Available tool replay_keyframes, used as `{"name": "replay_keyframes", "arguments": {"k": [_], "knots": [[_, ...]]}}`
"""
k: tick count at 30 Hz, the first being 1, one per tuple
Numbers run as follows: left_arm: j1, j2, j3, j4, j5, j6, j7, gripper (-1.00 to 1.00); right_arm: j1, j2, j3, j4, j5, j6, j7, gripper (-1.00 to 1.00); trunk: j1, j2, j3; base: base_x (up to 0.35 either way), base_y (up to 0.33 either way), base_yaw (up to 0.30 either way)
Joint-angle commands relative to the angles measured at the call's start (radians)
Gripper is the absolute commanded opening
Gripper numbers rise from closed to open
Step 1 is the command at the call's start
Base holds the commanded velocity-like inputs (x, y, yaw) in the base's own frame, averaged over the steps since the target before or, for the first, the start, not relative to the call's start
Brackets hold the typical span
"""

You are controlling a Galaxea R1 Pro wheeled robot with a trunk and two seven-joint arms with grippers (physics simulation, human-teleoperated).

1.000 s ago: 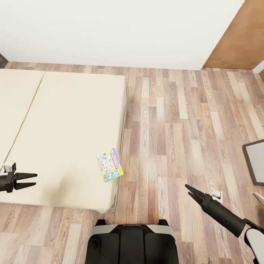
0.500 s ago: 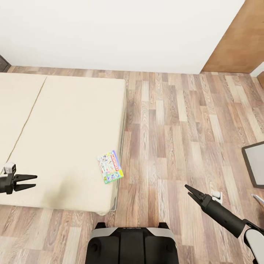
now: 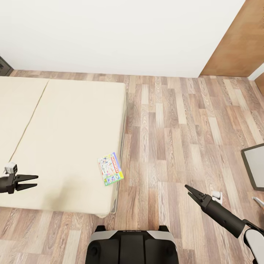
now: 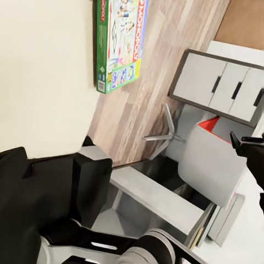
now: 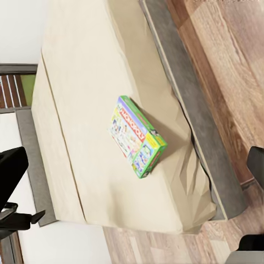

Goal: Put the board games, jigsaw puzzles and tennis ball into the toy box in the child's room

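- Board game (image 3: 110,169), green-edged Monopoly box, is lying flat on the bed (image 3: 66,139), lower centre of head view, right by the mattress's right edge, near the front corner. Also showing in left wrist view (image 4: 118,44) and right wrist view (image 5: 137,136).
- Left gripper (image 3: 31,182) is hovering at far left of frame over the bed, jaws parted a bit, holding nothing.
- Right gripper (image 3: 190,191) is hanging at lower right over the wood floor (image 3: 176,128), tips parted a bit, nothing btwn them; well apart from the box.
- Step, by my read: approaching the bed for pickup; no grasp begun.
- Next move prob needs the base closer, then one arm reaching over the box w/ jaws wide enough to span its edges, since it's flat on soft bedding.
- Toy box and table aren't clearly in view, so a carry follows.
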Motion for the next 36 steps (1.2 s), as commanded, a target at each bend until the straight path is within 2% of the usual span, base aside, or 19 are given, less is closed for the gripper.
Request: {"name": "replay_keyframes", "arguments": {"k": [1,11,36], "knots": [[-0.001,0.0,-0.007,0.001,0.003,0.01,-0.005,1.0,0.0,0.0,-0.002,0.0,-0.001,0.007,0.002,1.0,0.0,-0.001,0.001,0.0,0.0,0.0],[-0.001,-0.005,-0.008,0.001,0.003,0.008,-0.005,1.0,0.0,0.0,-0.002,0.001,-0.001,0.006,0.0,1.0,0.0,-0.001,0.014,0.0,0.0,0.0],[-0.001,-0.007,-0.008,0.0,0.003,0.007,-0.005,1.0,0.0,0.001,-0.004,0.002,-0.001,0.004,-0.001,1.0,0.0,-0.001,0.022,0.0,0.0,0.0]]}}
